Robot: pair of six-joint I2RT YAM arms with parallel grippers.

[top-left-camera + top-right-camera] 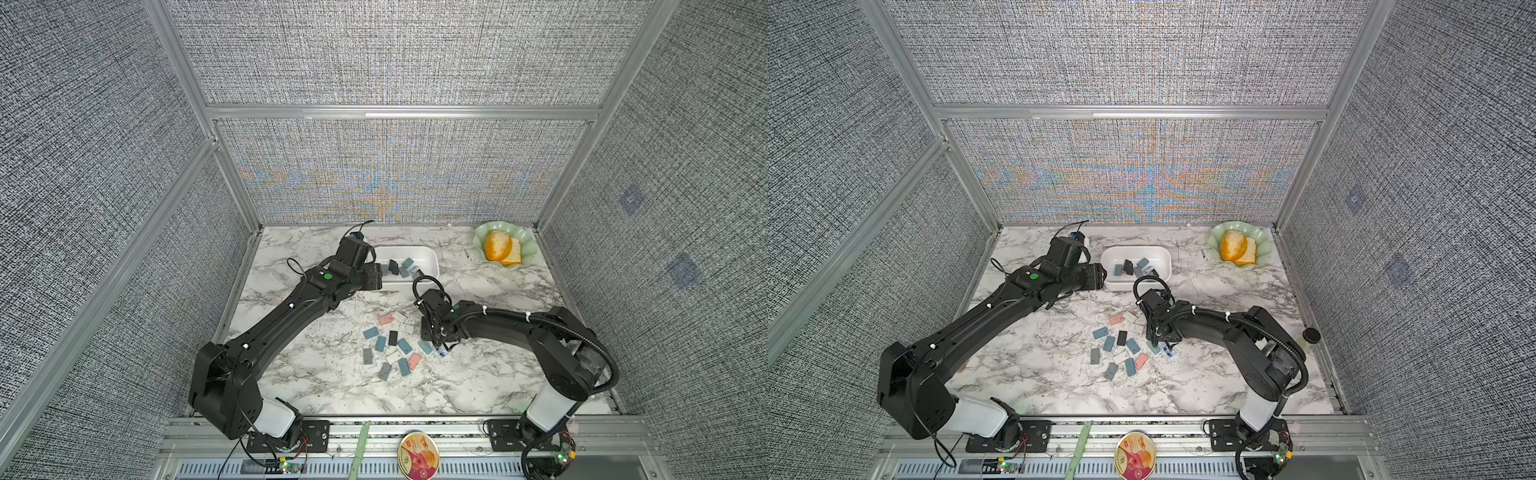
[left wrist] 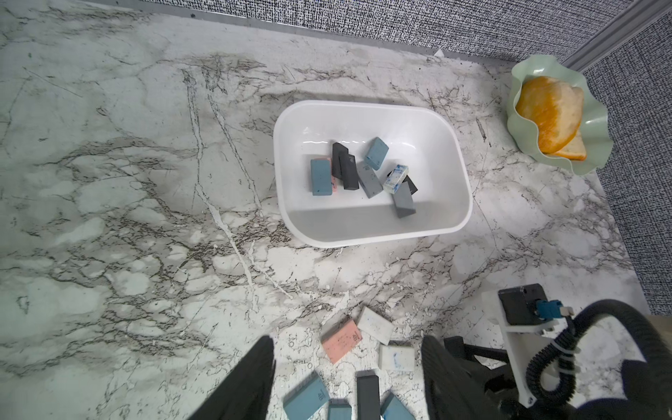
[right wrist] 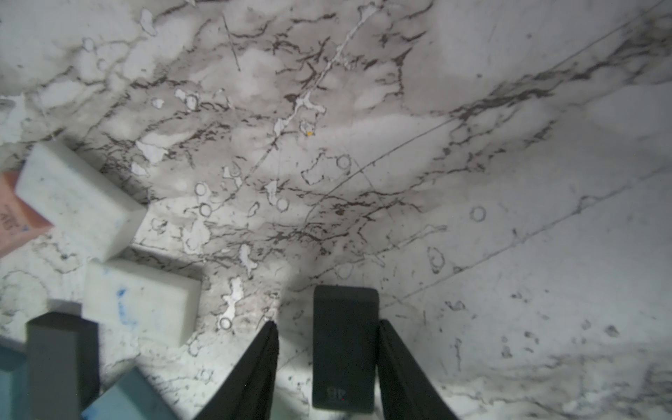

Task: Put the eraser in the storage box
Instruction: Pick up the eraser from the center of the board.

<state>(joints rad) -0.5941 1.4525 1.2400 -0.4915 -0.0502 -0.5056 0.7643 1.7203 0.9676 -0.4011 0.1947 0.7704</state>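
Grey woven walls [image 1: 395, 62] ring a white-grey marble tabletop [image 1: 316, 386], the white rounded plastic storage box [image 1: 419, 253] at 12 o'clock, loose coloured erasers [image 1: 392, 345] mid-table! Both top views hide it, but the right wrist view shows the black rectangular eraser [image 3: 343, 349] flat on the marble, 6 o'clock of the box, the right gripper [image 3: 326, 324] astride it, jaws apart, one finger [image 3: 396, 367] touching. And the left gripper [image 2: 347, 338] hovers at the box's 9 o'clock end, jaws wide, empty.
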